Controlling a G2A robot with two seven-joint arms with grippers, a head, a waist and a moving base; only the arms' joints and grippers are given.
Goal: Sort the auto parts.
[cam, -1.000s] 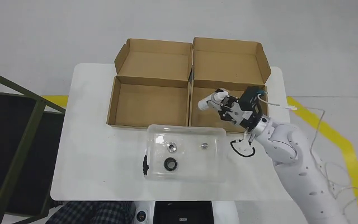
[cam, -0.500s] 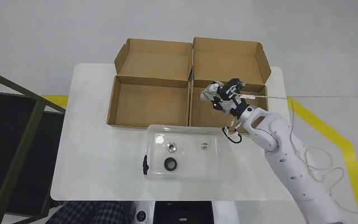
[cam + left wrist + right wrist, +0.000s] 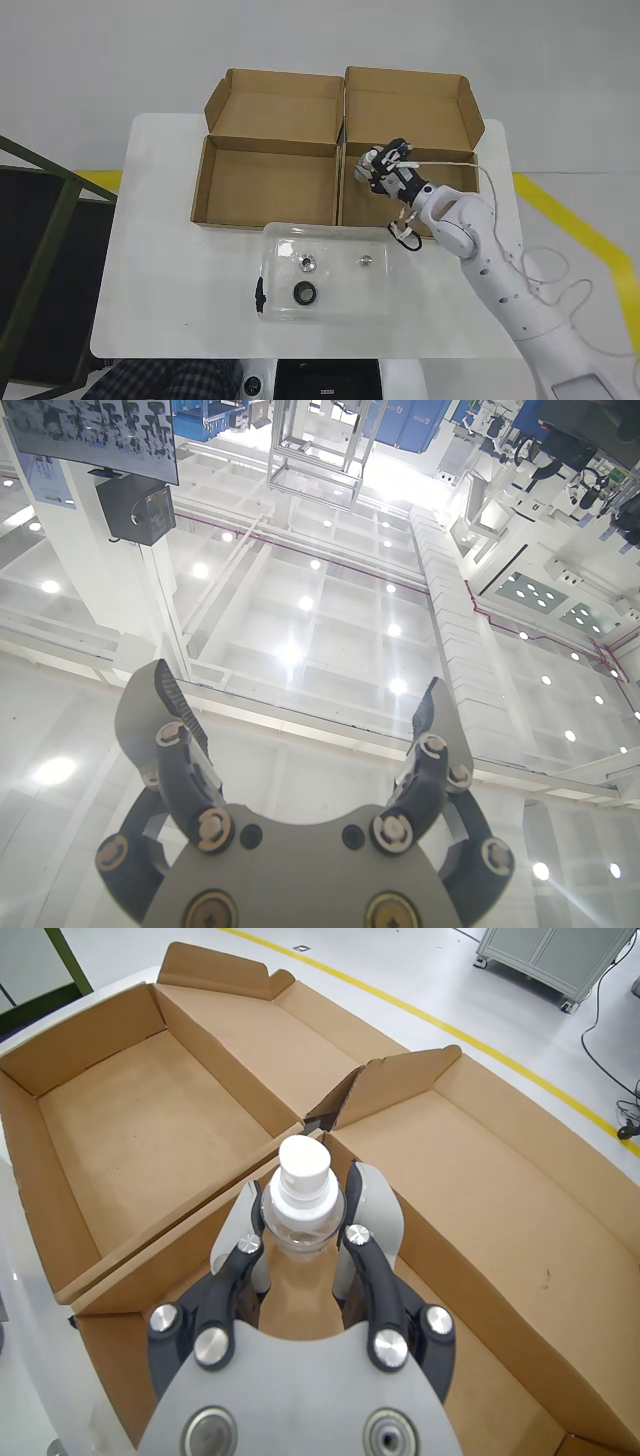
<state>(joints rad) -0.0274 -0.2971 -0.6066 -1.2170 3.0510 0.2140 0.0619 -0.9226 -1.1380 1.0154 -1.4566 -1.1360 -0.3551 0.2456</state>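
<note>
In the right wrist view the right gripper (image 3: 305, 1200) is clenched on a small clear bottle (image 3: 304, 1163), one finger on each side of its body, with the white cap pointing away from the wrist. The bottle is over the right box (image 3: 475, 1188), just beside the wall where that box meets the left box (image 3: 140, 1128). Both boxes are open, lids folded back, with bare brown floors. Whether the bottle touches the floor of the box cannot be told. In the top view the two boxes sit side by side at the far part of the table (image 3: 170, 250). The right arm reaches in from the near right, its gripper over the left part of the right box. A clear bin (image 3: 385, 300) stands just in front of the boxes. It holds a metal ring (image 3: 305, 264), a small metal part (image 3: 366, 260) and a black ring (image 3: 305, 294), all apart from one another, and a dark piece (image 3: 259, 295) sits at the bin's left edge. In the left wrist view the left gripper (image 3: 297, 690) points up at a ceiling (image 3: 325, 600) with lamps, its ribbed fingers spread wide with nothing between them.
</note>
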